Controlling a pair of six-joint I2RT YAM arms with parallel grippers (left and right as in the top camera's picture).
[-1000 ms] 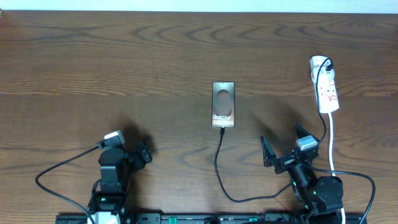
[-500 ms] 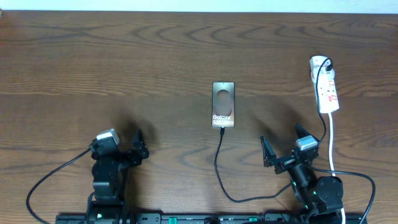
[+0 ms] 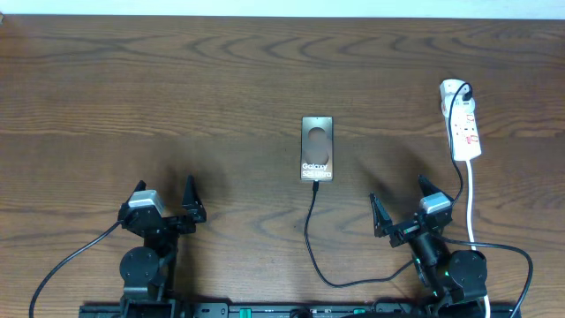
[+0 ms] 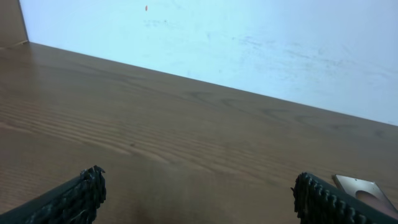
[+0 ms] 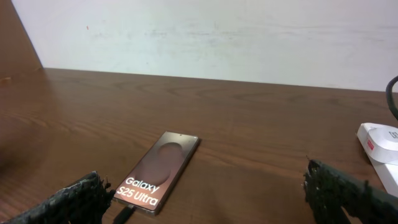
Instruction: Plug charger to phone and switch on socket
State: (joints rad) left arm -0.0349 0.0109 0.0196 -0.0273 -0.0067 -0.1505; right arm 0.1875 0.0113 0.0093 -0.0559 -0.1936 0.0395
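While both arms are raised at the near edge of the wood table (image 3: 177, 88), neither holds anything. The left gripper (image 3: 164, 185) is on the L side of the overhead view w/ its two fingers spread wide apart. Its wrist cam shows the same gripper (image 4: 199, 177) as two dark ribbed fingertips (image 4: 87, 186) at the bottom corners, w/ bare tabletop btwn them and a pale wall (image 4: 249, 37) behind. The right gripper (image 3: 398, 190) is on the R side, also spread wide and empty. In its wrist cam the gripper (image 5: 202, 174) frames the phone.

The phone (image 3: 318, 148) lies flat, screen up, near the table's centre, well apart from both grippers. Its brownish screen shows a dark oval and white "Galaxy S25 Ultra" text, clearest in the R wrist view (image 5: 157, 180). Only the far end of the phone (image 4: 364, 190) shows in the L wrist view.

The charger (image 3: 307, 234), a thin black cable, meets the phone's near short edge, runs toward the robot, then curves R toward the right arm's base. Whether the plug tip is fully seated can't be told.

The socket (image 3: 462, 124), a narrow white power strip w/ red markings, lies at the far R, w/ a black lead plugged in at its round end. Its thick white cord (image 3: 468, 194) trails back past the right arm. One end of the socket (image 5: 379, 146) shows at the R wrist view's edge. Its switch is too small to read.
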